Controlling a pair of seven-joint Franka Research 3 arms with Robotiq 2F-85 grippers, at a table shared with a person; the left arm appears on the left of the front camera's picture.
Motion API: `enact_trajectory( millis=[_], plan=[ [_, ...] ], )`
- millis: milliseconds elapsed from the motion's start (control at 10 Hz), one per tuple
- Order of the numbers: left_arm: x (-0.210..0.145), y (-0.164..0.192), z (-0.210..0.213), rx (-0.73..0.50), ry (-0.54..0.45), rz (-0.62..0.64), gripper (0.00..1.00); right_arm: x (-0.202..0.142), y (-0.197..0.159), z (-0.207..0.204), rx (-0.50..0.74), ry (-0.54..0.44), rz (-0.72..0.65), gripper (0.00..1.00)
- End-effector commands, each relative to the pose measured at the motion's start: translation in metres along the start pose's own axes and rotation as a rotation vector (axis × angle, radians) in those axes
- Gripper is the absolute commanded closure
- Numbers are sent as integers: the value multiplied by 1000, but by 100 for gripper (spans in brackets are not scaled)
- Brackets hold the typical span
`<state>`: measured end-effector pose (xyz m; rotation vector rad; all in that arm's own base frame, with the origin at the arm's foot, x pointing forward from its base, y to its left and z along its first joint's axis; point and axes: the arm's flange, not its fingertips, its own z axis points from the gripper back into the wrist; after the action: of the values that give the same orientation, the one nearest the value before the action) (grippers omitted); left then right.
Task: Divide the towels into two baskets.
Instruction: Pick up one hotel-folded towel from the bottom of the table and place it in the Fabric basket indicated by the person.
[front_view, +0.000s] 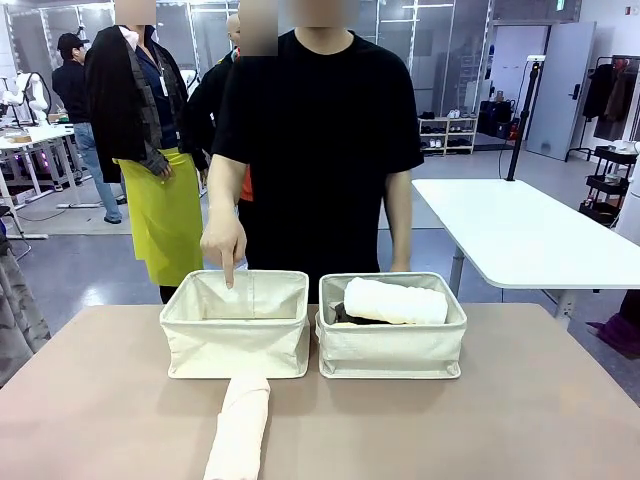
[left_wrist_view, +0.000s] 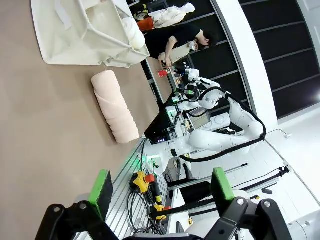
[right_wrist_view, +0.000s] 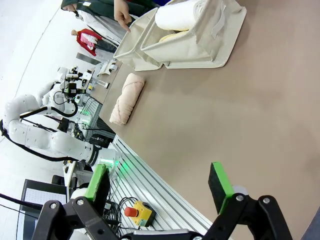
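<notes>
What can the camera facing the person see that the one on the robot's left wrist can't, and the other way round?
Front view alone: the person's hand pointing a finger down into the left basket, and the white towel lying over a dark one in the right basket.

Left wrist view alone: that arm's own hand, green pads spread apart, holding nothing.

Both: the cream towel roll lying on the brown table in front of the baskets.
</notes>
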<state>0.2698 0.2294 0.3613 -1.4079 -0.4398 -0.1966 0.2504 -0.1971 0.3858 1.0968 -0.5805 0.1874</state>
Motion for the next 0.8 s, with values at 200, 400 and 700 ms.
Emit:
enact_trajectory(
  millis=[200,400,700],
  plan=[
    [-5,-3,0,8,3,0,0,-1,3,0,9,-17,19,0],
    [-5,-3,0,8,3,0,0,-1,3,0,9,-17,19,0],
    [0,0,0,0,0,0,0,-1,3,0,9,-17,19,0]
  ],
)
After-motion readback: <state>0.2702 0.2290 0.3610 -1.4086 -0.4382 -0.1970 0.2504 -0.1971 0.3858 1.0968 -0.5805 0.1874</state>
